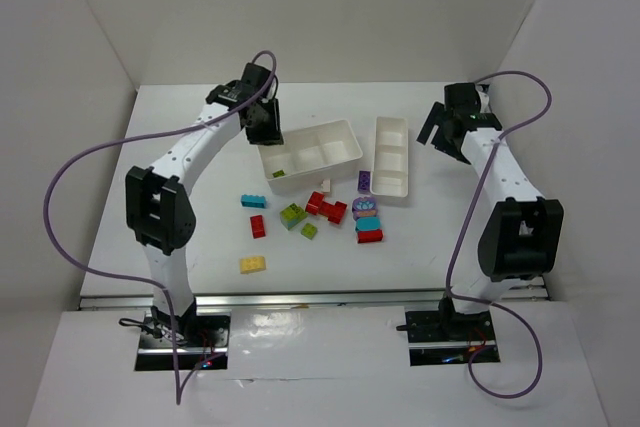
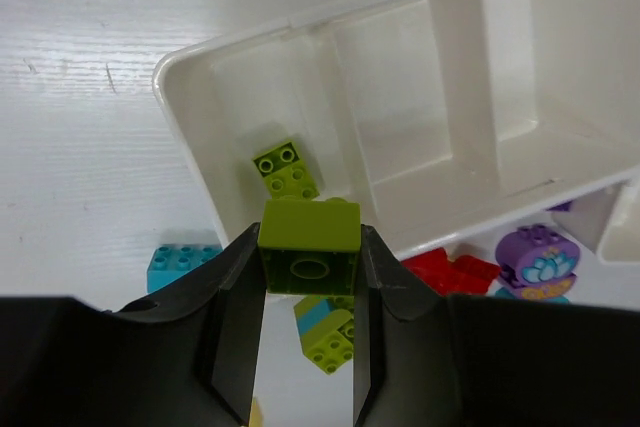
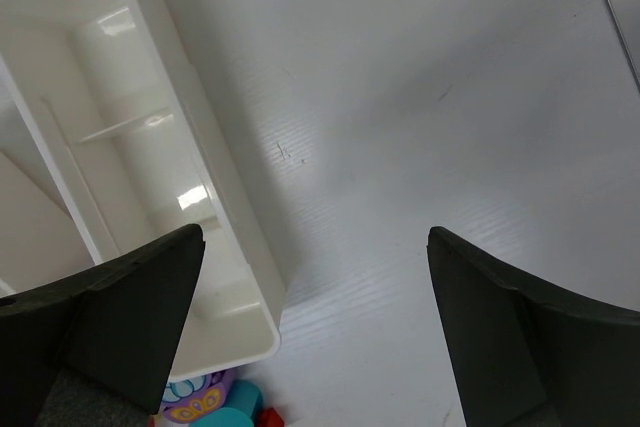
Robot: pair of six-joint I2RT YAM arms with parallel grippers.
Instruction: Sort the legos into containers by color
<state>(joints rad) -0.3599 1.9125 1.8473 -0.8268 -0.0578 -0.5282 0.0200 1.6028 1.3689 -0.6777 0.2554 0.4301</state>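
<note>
Left wrist: left tool (image 2: 310, 247) is clamped on a lime brick (image 2: 308, 225), one finger on each side, hollow underside toward the camera.
Held brick: in the air over the near wall of the wide tray (image 2: 200, 147), at its end compartment.
End compartment: a second lime brick (image 2: 285, 169) lies skewed on the floor, studs up.
Top external: left arm reaches over the wide tray's left end. The tray has three compartments, and the second lime brick is in the leftmost.
Narrow tray (image 1: 391, 152): just right of the wide tray, long axis pointing away from the arms.
Right tool (image 3: 315, 237): spread wide, gripping nothing, hovering over bare worktop (image 3: 450, 97) just right of the narrow tray.
Loose, left group: teal brick (image 1: 253, 201), red brick (image 1: 258, 226) and yellow brick (image 1: 252, 264) on the worktop in front of the wide tray, apart from each other.
Loose, middle: lime pair (image 1: 292, 214) just beside a red cluster (image 1: 327, 207).
Loose, right group: purple brick (image 1: 364, 181) just beside the narrow tray's near end. In front of it, close together: flower piece (image 2: 538, 252), second teal brick (image 1: 368, 223), second red brick (image 1: 370, 236).
</note>
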